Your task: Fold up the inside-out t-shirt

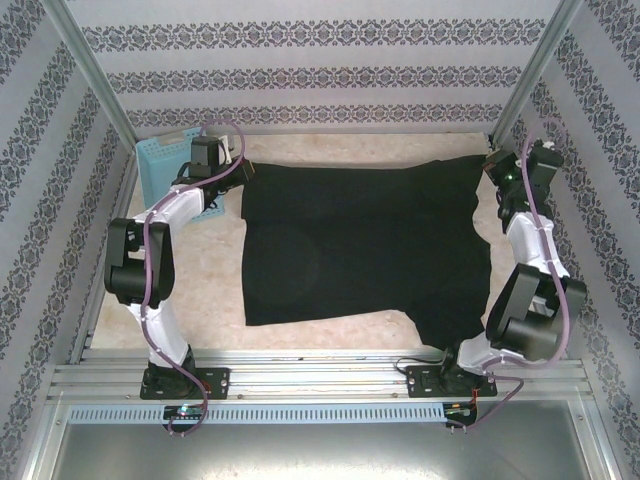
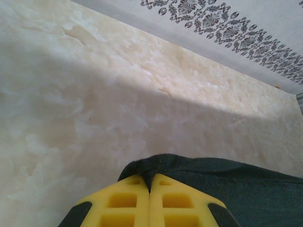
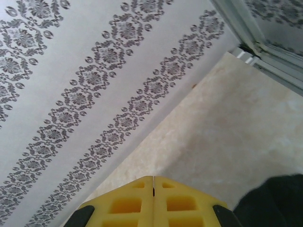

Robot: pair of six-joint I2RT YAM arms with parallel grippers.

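Okay, the inside-out t-shirt (image 1: pixel 360 240) hangs spread over the middle of the worktop (image 1: pixel 330 335), its far edge held up, with one flap trailing down toward the near right. Both arms are reaching to its far edge, one at each corner. On the left wrist view, the left fingers (image 2: pixel 125 201) are pressed together with a dark nub of cloth (image 2: pixel 149 170) pinched right at their tips, so that corner is gripped. The rest of the fabric runs off to the right above the pale worktop. Over on the right wrist view, the right fingers (image 3: pixel 125 203) are closed tight too, but no cloth shows between the tips. The black fabric (image 3: pixel 277 201) sits just beside them at the lower right, so I can't tell whether that side has a hold. Taking the two far corners makes sense: lift them together and the floppy cloth can be drawn toward the near edge as one even fold. If only the left has cloth, I'd expect the shirt to skew. The light blue basket (image 1: pixel 158 165) stands just beside the left arm, touching nothing of the shirt.
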